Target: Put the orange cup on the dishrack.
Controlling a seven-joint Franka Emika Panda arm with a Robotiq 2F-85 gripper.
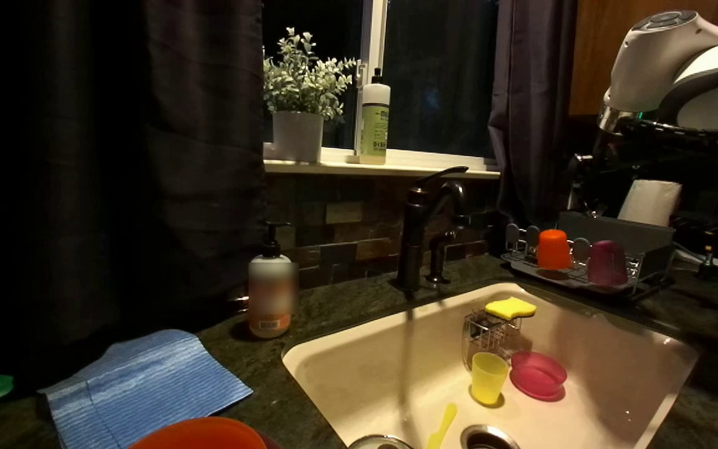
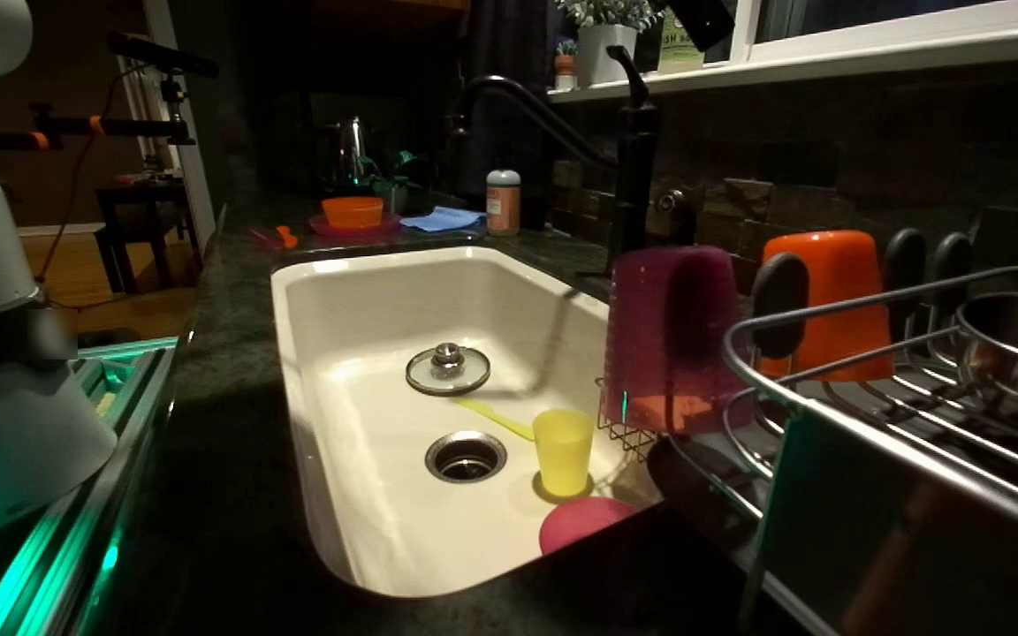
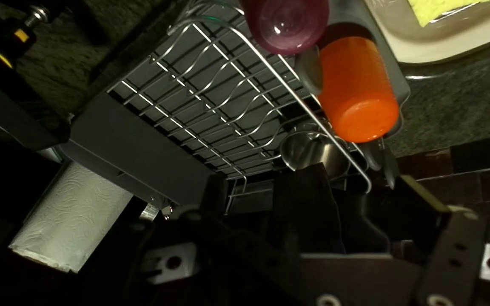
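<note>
The orange cup (image 3: 357,91) stands upside down at the edge of the dishrack. It also shows in both exterior views (image 1: 553,249) (image 2: 840,305). The dishrack (image 3: 211,93) is a silver wire rack on a grey tray beside the sink; it also shows in both exterior views (image 1: 655,265) (image 2: 924,459). My gripper (image 3: 319,191) has its fingers wide apart in the wrist view, with no object seen held between them. It is apart from the orange cup, above the rack's end. In an exterior view the gripper is dark and hard to make out (image 1: 586,178).
A purple-pink cup (image 1: 608,263) stands upside down beside the orange cup. A metal pot (image 3: 313,148) sits in the rack. A paper towel roll (image 3: 75,216) stands behind. The sink (image 2: 297,371) holds a yellow cup (image 2: 562,452) and a pink bowl (image 1: 538,374). The faucet (image 1: 414,243) rises behind.
</note>
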